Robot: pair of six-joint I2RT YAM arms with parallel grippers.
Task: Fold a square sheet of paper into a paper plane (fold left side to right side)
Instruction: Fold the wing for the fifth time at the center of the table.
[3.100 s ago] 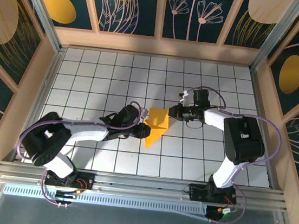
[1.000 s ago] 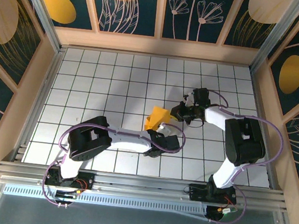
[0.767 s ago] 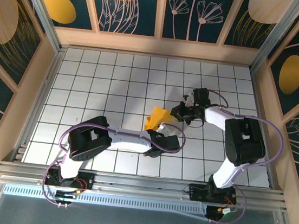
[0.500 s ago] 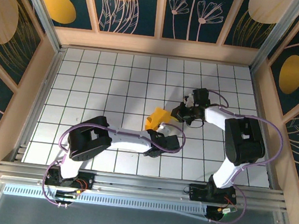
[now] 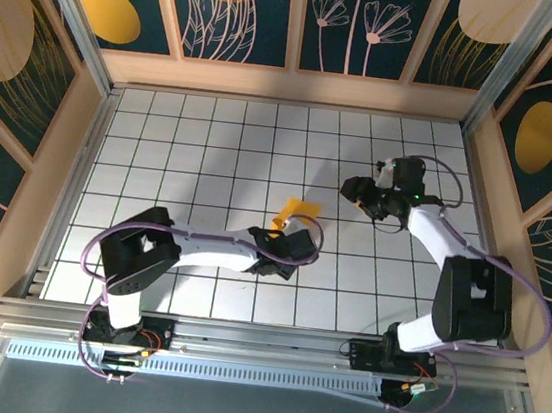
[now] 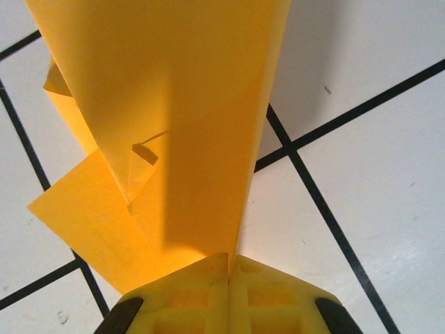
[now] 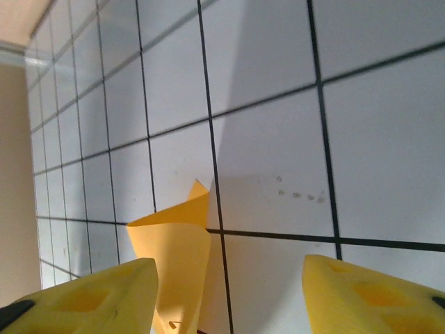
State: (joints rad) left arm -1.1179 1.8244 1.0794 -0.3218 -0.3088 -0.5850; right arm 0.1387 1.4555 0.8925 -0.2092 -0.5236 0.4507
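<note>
The left claw (image 6: 228, 277) was clenched on the folded paper (image 6: 174, 104); the right claw (image 7: 229, 292) stood released, apart from it.

No text, label, brand or number reads anywhere: folded sheet of paper (image 6: 174, 104) plain, tabletop (image 5: 184, 135) gridded only.

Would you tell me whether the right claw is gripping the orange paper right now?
No, the right claw stands open and empty, with the orange paper well beyond it.
</note>
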